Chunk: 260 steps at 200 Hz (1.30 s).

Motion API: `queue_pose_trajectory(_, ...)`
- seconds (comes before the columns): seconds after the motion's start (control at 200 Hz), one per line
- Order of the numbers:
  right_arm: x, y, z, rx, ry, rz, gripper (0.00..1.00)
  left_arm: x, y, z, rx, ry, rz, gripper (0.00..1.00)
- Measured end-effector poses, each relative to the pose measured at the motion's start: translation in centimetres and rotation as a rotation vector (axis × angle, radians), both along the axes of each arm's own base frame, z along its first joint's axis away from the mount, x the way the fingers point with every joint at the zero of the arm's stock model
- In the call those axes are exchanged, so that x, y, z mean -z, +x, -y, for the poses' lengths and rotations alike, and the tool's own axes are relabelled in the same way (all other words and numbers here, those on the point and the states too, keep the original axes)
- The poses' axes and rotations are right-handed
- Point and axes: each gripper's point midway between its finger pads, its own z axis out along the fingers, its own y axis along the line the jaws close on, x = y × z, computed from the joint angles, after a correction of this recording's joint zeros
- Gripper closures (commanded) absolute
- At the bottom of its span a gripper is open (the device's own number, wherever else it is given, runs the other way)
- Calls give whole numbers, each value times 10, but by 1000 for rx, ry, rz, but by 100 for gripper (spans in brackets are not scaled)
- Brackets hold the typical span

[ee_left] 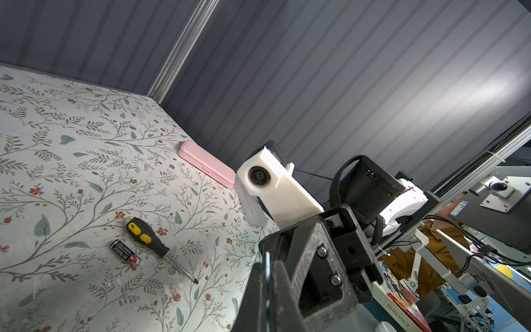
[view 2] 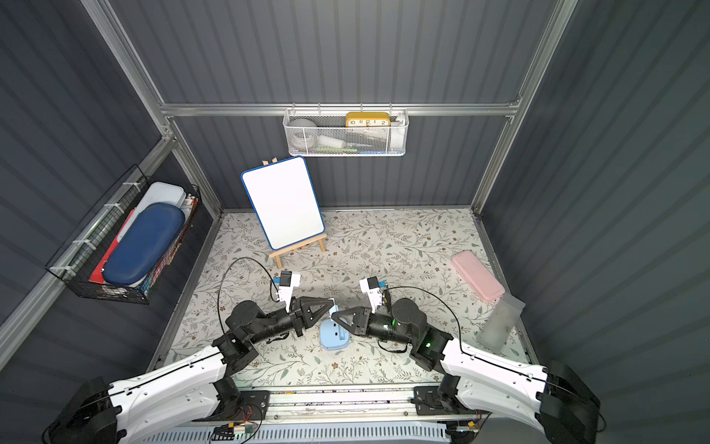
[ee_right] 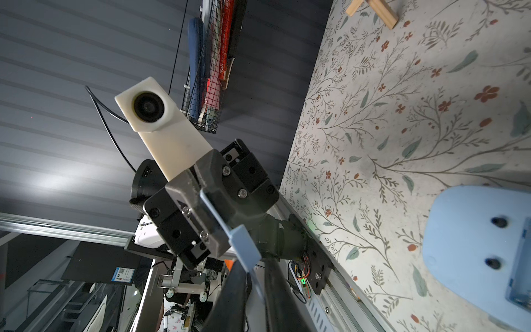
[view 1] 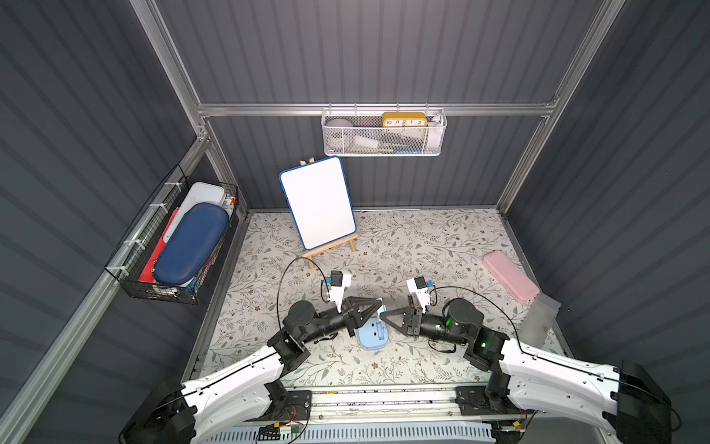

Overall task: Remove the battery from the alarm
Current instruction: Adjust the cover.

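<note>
1. Floral-patterned tabletop point(view 1: 422, 246); light-blue rounded plastic alarm point(view 1: 372, 334) lying back-up.
2. Above alarm: left gripper point(ee_right: 227, 230) clamped on thin light-blue flat cover point(ee_right: 244, 250); right gripper point(view 1: 381, 316) slightly parted around it.
3. Small dark gold-ended cylindrical battery point(ee_left: 125, 253) already outside alarm, on tabletop.
4. Likely cover handover; next, ease right fingers away.

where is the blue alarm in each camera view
top view: the alarm lies front centre, under the two gripper tips.
top view: the same spot, back up.
left wrist: not in it; only a thin blue plate shows edge-on.
right wrist: back up on the mat, cut off by the picture's edge.
shared landmark: the floral mat.
</note>
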Motion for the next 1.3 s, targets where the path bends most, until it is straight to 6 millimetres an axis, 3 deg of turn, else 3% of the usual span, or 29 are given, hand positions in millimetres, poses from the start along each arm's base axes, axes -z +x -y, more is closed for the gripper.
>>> queue_pose_trajectory(0.695, 3, 3, 1, 18, -16, 6, 82, 4, 3, 1, -12, 9, -12, 100)
queue_pose_trajectory(1.076, 10, 10, 8, 56, -52, 6, 75, 8, 14, 0, -68, 41, -46, 100)
queue_pose_trajectory(1.301, 11, 4, 15, 50, -83, 25, 74, 18, 23, -1, -110, 85, -86, 100)
